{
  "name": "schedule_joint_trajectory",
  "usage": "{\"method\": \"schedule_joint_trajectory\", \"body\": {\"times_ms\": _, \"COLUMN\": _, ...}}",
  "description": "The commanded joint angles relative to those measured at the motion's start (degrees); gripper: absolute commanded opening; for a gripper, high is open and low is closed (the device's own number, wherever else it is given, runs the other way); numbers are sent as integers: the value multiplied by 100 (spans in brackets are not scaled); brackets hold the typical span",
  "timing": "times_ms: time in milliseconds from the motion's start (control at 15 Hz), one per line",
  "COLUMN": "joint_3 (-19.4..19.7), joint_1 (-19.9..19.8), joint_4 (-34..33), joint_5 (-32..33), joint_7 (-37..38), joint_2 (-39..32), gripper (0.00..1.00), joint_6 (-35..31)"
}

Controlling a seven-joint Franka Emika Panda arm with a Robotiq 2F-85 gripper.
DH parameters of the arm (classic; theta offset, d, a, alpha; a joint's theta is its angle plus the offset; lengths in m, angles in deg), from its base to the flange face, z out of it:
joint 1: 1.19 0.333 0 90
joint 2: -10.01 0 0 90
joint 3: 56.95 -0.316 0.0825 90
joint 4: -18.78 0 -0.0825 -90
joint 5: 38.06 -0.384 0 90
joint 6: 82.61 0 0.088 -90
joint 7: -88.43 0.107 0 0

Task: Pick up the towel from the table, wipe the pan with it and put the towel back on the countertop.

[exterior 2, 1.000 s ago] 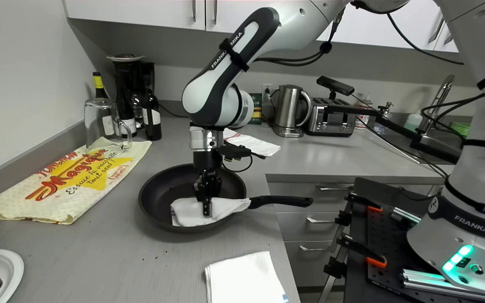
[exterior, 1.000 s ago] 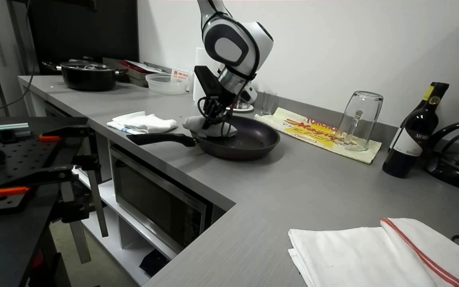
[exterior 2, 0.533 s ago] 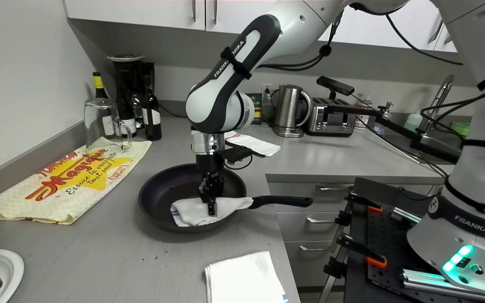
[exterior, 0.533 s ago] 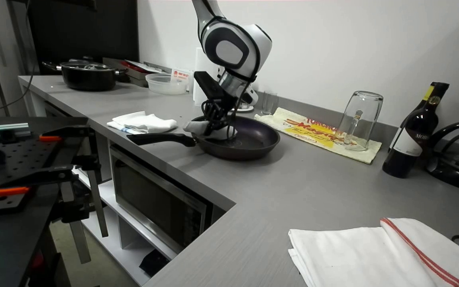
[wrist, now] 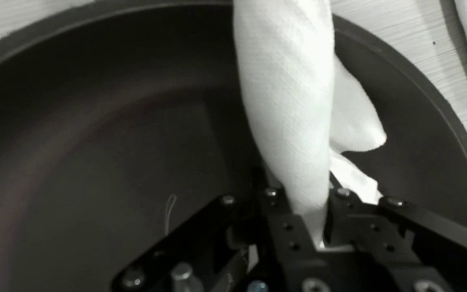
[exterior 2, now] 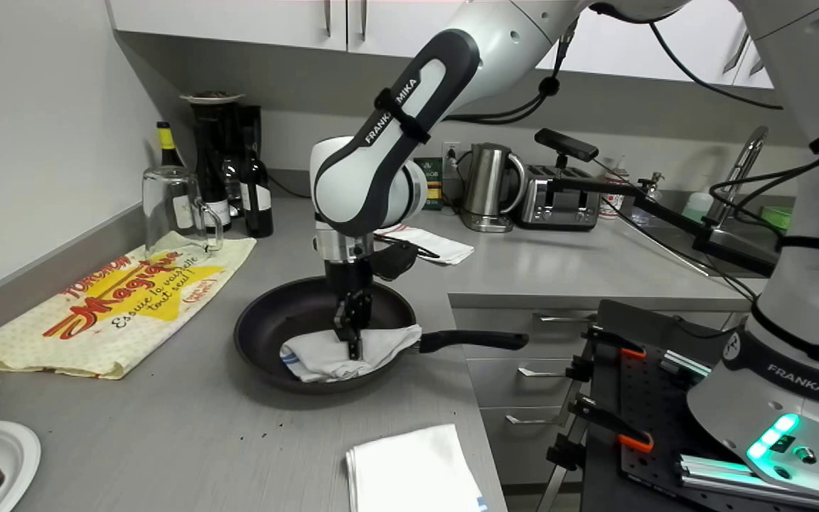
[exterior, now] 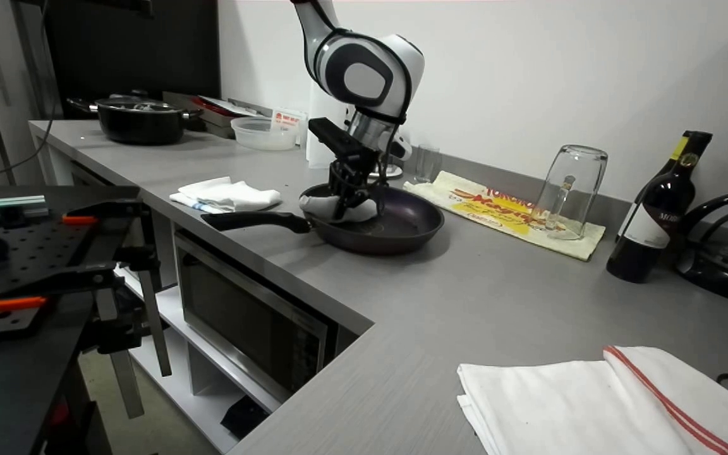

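Wht towel (wrist: pixel 290 101) pinched btwn jaws, mostly w/in pan (exterior 2: pixel 264 323)

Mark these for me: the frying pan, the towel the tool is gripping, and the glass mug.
Frying pan (wrist: pixel 124 162): wrist view, on its bare cooking surface.
Towel (exterior 2: pixel 313 353): in an exterior view, on the part inside the pan.
Glass mug (exterior 2: pixel 169 206): in an exterior view, on its clear side wall.

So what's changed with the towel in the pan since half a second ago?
The gripper has shifted the towel slightly away from the handle. Nothing was let go; it still grips the towel. The pan and the folded cloth beside it stayed put.
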Motion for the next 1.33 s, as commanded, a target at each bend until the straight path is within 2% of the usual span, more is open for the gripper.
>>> {"method": "schedule_joint_trajectory", "body": {"times_ms": 0, "joint_3": 280, "joint_1": 134, "joint_4": -116, "joint_5": 451, "joint_7": 197, "joint_2": -175, "gripper": 5, "joint_6": -353}}
{"method": "schedule_joint_trajectory", "body": {"times_ms": 733, "joint_3": 1186, "joint_1": 502, "joint_4": -536, "joint_5": 1823, "joint_7": 912, "joint_2": -496, "gripper": 5, "joint_6": -1405}}
{"method": "schedule_joint_trajectory", "body": {"times_ms": 1267, "joint_3": 2027, "joint_1": 1142, "joint_4": -568, "joint_5": 2728, "joint_7": 1742, "joint_2": -648, "gripper": 5, "joint_6": -2170}}
